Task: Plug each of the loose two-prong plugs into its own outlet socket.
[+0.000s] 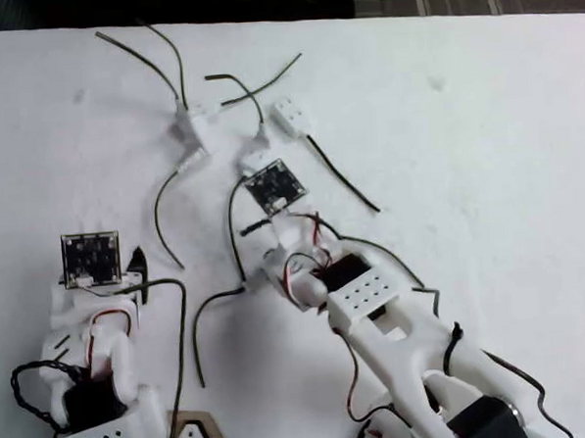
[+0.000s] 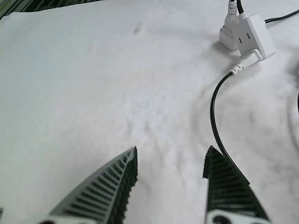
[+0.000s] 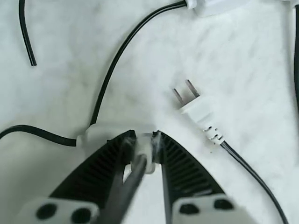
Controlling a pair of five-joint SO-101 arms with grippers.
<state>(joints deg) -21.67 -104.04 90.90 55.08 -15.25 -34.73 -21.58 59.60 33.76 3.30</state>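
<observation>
- A white cloth-covered tabletop (image 2: 93, 84) carries two robot arms, small white plugs and socket blocks, and thin black cables.
- The right hand (image 3: 145, 138) is closed. Its two grey ribbed fingers (image 3: 182, 163) pinch a small white plug body (image 3: 142, 151) right at their tips.
- The pinched plug body's long axis runs along the fingers. A thin black cable (image 3: 37, 133) leaves it backwards between the fingers. Its prongs are hidden.
- A loose white two-prong plug (image 3: 198, 109) lies flat on the tabletop just beyond the right hand's fingertips and off to one side, apart from them.
- Its two metal prongs point away from the right hand at a slant. Its long axis follows that slant, and its own lead trails back alongside the hand.
- The left hand (image 2: 172, 150) is open, its fingers spread wide over bare tabletop and holding nothing.
- A white rectangular socket block (image 2: 254, 28) sits well ahead of the left hand, toward the other arm's side. Its face with two slots is turned partly toward the hand.
- A second white moulded piece (image 2: 228, 30) touches the block's far side; whether it is plugged in cannot be told.
- A curving black lead (image 2: 212, 112) runs from the block back toward the left hand and passes behind one finger.
</observation>
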